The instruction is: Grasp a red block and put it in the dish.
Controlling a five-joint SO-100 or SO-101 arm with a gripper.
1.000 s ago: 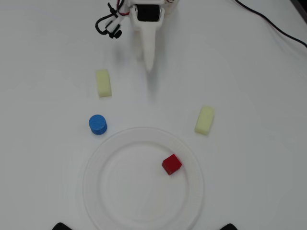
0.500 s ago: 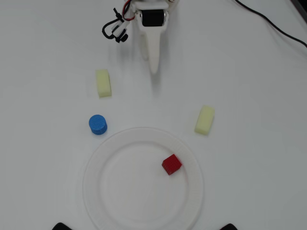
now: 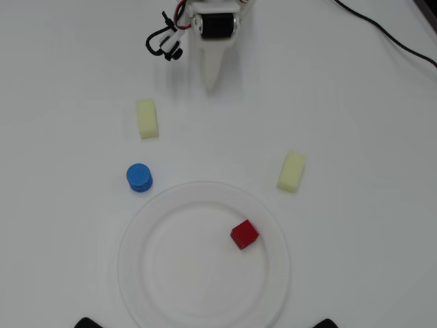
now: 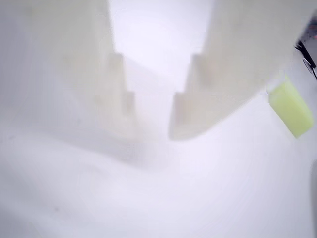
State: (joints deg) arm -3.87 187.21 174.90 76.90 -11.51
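Observation:
The red block [image 3: 244,234] lies inside the dish [image 3: 143,273], on the right part of its flat bottom, in the overhead view. My gripper [image 3: 212,83] is at the top of that view, far from the dish, pointing toward it as one narrow white wedge. In the wrist view the gripper [image 4: 156,140] is blurred and white, its tips nearly meeting with nothing between them. It looks slightly open and empty. The red block and the dish are out of the wrist view.
A blue cylinder [image 3: 139,177] stands just outside the dish's upper left rim. One pale yellow block [image 3: 147,118] lies left of the gripper, and it also shows in the wrist view [image 4: 291,108]. Another [image 3: 291,171] lies right of the dish. A black cable [image 3: 389,34] runs across the top right.

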